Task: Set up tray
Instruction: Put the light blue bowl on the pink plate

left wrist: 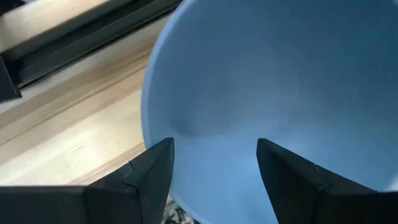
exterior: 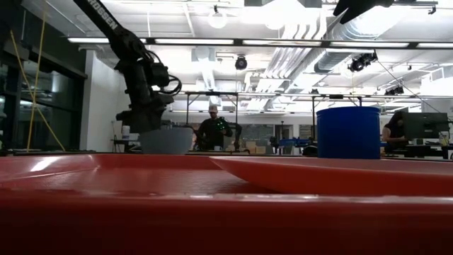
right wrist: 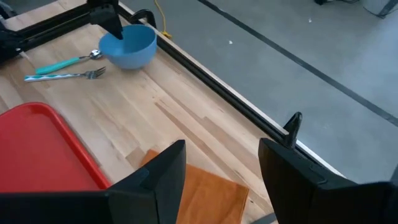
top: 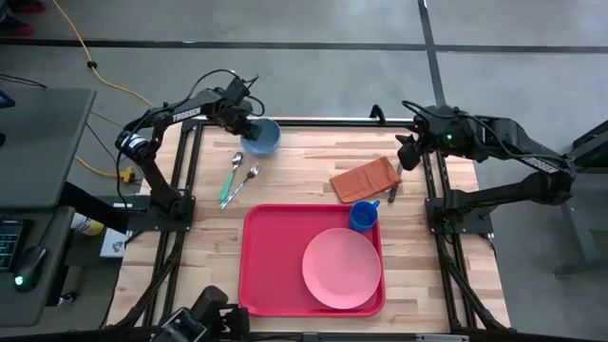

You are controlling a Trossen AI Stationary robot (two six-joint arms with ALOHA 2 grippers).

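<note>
The red tray (top: 271, 261) lies at the table's near middle. It carries a pink plate (top: 342, 269) and, in its far right corner, a blue cup (top: 364, 215). A light blue bowl (top: 264, 139) stands on the wood at the far left. My left gripper (left wrist: 214, 174) points down at the bowl, open, with one finger (left wrist: 149, 177) outside the bowl's wall and the other (left wrist: 283, 177) inside. I see no touch. My right gripper (right wrist: 221, 180) hangs open and empty, high over the table's far right, above the orange napkin (top: 363, 179).
A teal-handled spoon (top: 232, 174) and a fork (top: 245, 180) lie on the wood between the bowl and the tray. The napkin lies flat beyond the cup. The black table frame (top: 432, 190) runs along the edges. A person (exterior: 214, 131) stands in the room behind.
</note>
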